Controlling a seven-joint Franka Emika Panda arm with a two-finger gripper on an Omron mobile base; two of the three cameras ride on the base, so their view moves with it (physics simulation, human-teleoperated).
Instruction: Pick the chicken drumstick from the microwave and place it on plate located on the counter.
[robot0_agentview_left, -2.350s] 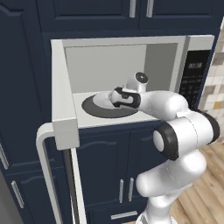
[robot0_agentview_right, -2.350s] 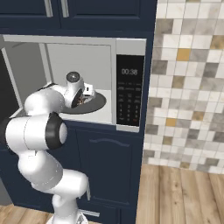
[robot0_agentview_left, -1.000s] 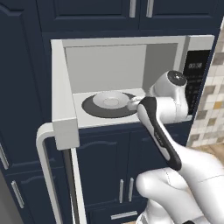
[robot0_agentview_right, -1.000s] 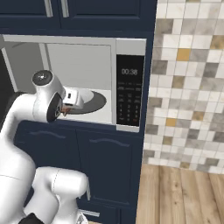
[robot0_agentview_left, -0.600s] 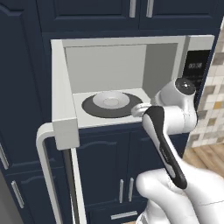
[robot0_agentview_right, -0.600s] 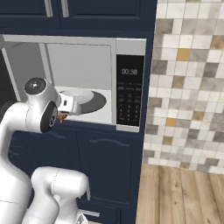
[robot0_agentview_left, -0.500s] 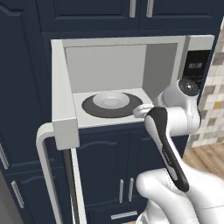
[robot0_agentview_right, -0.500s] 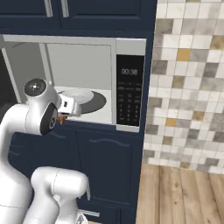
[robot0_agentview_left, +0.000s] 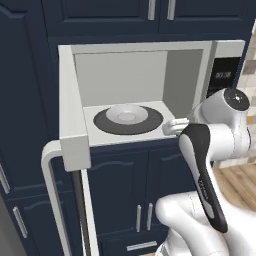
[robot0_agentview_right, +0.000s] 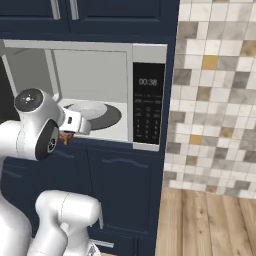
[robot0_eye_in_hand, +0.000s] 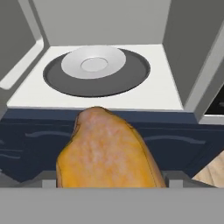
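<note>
With the door (robot0_agentview_left: 70, 125) swung wide to the left, the microwave (robot0_agentview_left: 150, 95) held just a dark round turntable (robot0_agentview_left: 129, 120) with a small white plate (robot0_agentview_left: 127, 114) sitting toward its back edge, nothing on that plate.

Chicken drumstick (robot0_eye_in_hand: 107, 155) was out of the cavity, in front of the microwave's front edge and a little below its floor level, over the navy cabinet doors (robot0_agentview_left: 135, 185). In the hand view it sat right up against the camera between the fingertips, fat end near, narrower end pointing at the cavity; fingertips themselves showed grey at either side of its near end. Gripper (robot0_agentview_right: 64, 136) looked clamped on the drumstick; a bit of orange-brown showed at it in the right base view. How wide the jaws stood couldn't be read.

Gripper sat at the cavity's front right corner in the left base view, clear of the turntable.

Black control panel (robot0_agentview_right: 148, 102) on the microwave's right side showed a display reading roughly 00:38; button text below was too small to read. Tiled wall (robot0_agentview_right: 215, 100) to the right.
</note>
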